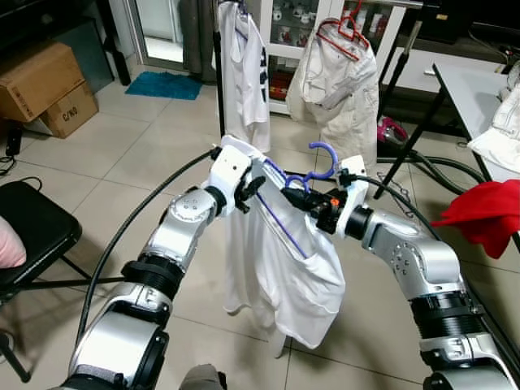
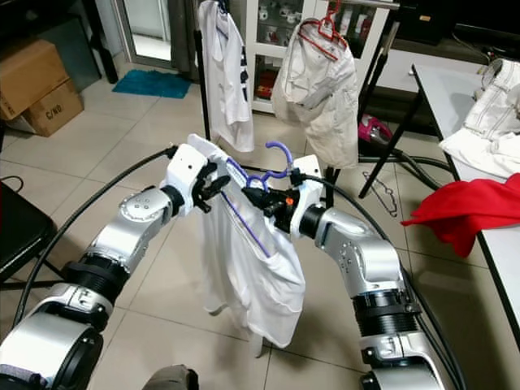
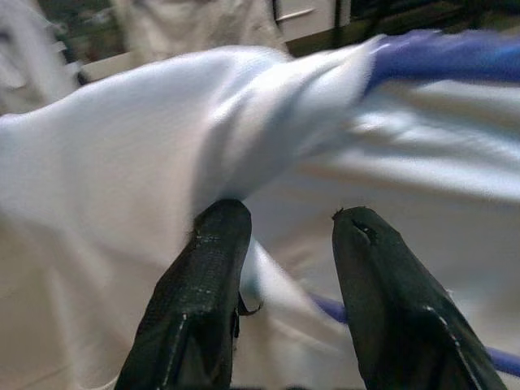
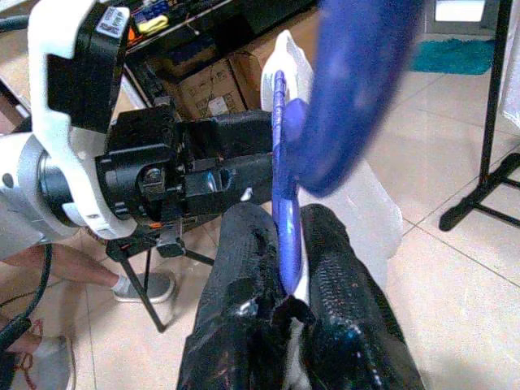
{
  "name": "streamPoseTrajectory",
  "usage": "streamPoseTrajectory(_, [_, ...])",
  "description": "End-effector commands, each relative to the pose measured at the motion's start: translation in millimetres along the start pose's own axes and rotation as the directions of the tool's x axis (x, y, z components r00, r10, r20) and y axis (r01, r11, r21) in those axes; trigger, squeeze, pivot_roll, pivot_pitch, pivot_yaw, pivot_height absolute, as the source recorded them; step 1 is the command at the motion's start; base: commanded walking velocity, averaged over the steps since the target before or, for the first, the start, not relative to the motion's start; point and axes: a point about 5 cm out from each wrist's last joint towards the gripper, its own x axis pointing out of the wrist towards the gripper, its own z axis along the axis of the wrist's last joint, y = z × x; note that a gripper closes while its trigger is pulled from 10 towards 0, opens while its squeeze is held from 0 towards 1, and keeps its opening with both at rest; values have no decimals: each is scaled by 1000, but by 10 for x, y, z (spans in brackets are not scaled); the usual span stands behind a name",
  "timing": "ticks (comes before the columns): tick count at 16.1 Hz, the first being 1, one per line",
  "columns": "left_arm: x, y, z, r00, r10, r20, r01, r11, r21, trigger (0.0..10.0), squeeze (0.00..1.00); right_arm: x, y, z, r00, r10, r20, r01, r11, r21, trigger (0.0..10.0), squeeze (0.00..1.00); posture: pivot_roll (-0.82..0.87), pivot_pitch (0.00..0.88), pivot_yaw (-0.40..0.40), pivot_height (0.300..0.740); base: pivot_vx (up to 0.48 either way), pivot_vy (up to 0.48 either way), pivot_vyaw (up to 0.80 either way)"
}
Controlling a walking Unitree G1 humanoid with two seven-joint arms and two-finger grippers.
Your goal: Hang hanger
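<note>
- Right gripper [image 4: 284, 268]: fingers closed on the neck of the blue hanger [image 1: 323, 159], the blue bar pinched between both black pads.
- Left gripper [image 3: 284, 244]: fingers parted, tips pressing into the white garment [image 1: 280, 268] at the hanger's shoulder; no firm pinch visible.
- Hanger held in the air between the two arms, hook up, curling toward robot's left; long axis runs roughly left-right.
- Garment drapes down from it, the hanger's blue lower bar visible, hem above the tiled floor [image 1: 122, 175].
- Behind: clothes rack [image 1: 219, 73] with two more hung garments.
- Cardboard box [image 1: 69, 110] at far left reads "C/NO".
</note>
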Motion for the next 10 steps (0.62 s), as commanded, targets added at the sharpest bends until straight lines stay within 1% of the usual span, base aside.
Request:
streamPoseTrajectory(1, [-4,-65,30,998,-63,11,63,998,5,10000,0,-10,30,95,999,17,28,-16,999,-35,10000,0,74,0,-17,740,0,0,0])
streamPoseTrajectory(2, [-16,-106,21,995,-96,12,96,995,7,10000,0,-12,24,91,1000,14,27,-13,999,-34,10000,0,74,0,-17,740,0,0,0])
streamPoseTrajectory(3, [-39,-145,-21,994,-107,6,107,994,18,10000,0,-20,17,96,1000,12,28,-11,999,-32,10000,0,73,0,-16,740,0,0,0])
streamPoseTrajectory(5, [-90,-194,-23,986,-168,16,168,986,9,10000,0,-28,3,92,1000,7,27,-6,1000,-30,10000,0,75,0,-19,740,0,0,0])
streamPoseTrajectory(6, [-129,-202,-5,982,-185,30,184,982,27,10000,0,-30,-4,90,1000,4,26,-3,1000,-29,10000,0,76,0,-18,740,0,0,0])
streamPoseTrajectory(8, [-187,-198,31,978,-201,55,200,980,17,10000,0,-35,-7,96,1000,3,26,-2,1000,-29,10000,0,76,0,-18,740,0,0,0])
streamPoseTrajectory(9, [-225,-142,54,986,-150,67,150,989,14,10000,0,-44,-16,100,1000,2,28,-1,1000,-28,10000,0,76,0,-18,740,0,0,0])
streamPoseTrajectory(10, [-236,-117,55,990,-128,66,128,992,9,10000,0,-47,-19,100,1000,2,28,-1,1000,-28,10000,0,76,0,-18,740,0,0,0])
